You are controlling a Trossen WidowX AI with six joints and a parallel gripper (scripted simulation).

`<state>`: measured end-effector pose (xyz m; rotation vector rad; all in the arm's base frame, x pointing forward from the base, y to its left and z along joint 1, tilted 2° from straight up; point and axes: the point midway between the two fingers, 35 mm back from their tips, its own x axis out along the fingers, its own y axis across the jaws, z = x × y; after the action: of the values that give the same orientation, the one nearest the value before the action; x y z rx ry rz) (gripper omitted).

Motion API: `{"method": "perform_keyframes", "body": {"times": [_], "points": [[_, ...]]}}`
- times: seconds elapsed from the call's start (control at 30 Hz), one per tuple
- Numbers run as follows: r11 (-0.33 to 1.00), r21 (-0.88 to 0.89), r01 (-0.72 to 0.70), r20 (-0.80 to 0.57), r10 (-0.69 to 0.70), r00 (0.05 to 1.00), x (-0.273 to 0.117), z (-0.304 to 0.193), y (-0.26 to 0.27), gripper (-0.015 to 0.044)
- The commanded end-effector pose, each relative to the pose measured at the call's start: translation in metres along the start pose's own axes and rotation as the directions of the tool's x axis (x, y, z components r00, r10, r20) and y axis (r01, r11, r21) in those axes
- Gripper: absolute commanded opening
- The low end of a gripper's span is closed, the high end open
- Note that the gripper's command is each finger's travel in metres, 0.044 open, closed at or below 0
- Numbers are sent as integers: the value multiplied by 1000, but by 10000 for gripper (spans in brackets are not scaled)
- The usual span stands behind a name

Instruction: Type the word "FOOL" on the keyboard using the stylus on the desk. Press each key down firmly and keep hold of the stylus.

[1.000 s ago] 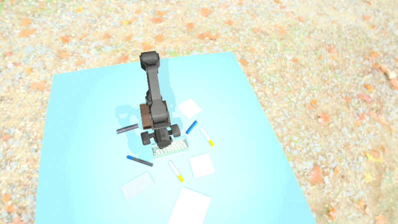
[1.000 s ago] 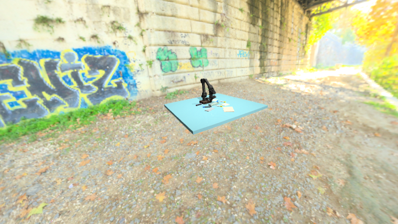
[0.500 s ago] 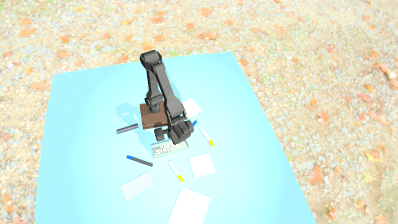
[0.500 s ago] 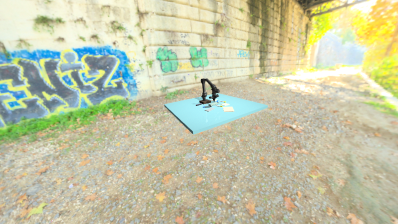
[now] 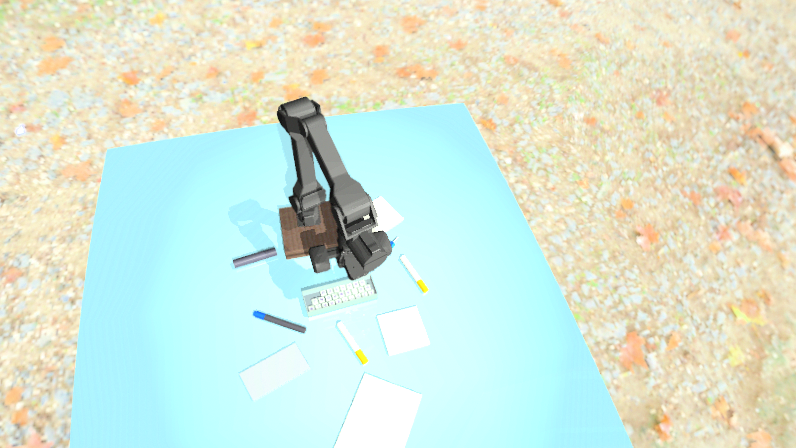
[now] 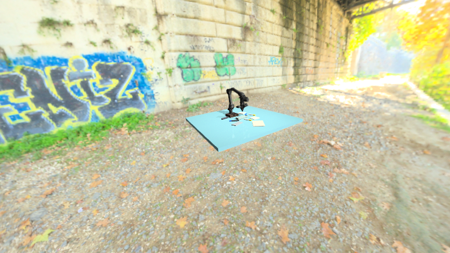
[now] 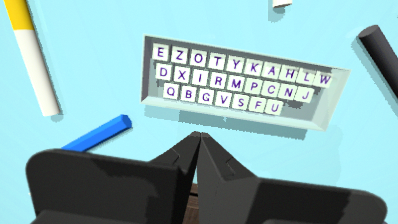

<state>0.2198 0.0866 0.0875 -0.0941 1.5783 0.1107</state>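
Observation:
The keyboard is a pale tray with white lettered keys in three rows, lying on the blue desk. F, O and L are readable in the wrist view. My gripper is shut with nothing between its fingertips. It hangs above the desk on the robot-base side of the keyboard, below the bottom key row in the wrist view. A blue stylus lies on the desk to the left of the fingers in the wrist view, partly hidden by the gripper; the arm covers most of it in the top view.
A white marker with a yellow end lies beside the keyboard; another lies beyond it. A dark pen with a blue end, a dark cylinder and several flat pale sheets lie around. The arm stands on a brown base.

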Motion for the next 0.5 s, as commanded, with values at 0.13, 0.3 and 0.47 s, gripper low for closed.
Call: {"method": "perform_keyframes", "body": {"times": [0.13,0.3,0.47], "points": [[1000,0,-1,5,1,1000,-7,0,0,0],[1000,0,-1,3,1,1000,-7,-1,0,79],[1000,0,-1,3,1,1000,-7,-1,0,0]]}}
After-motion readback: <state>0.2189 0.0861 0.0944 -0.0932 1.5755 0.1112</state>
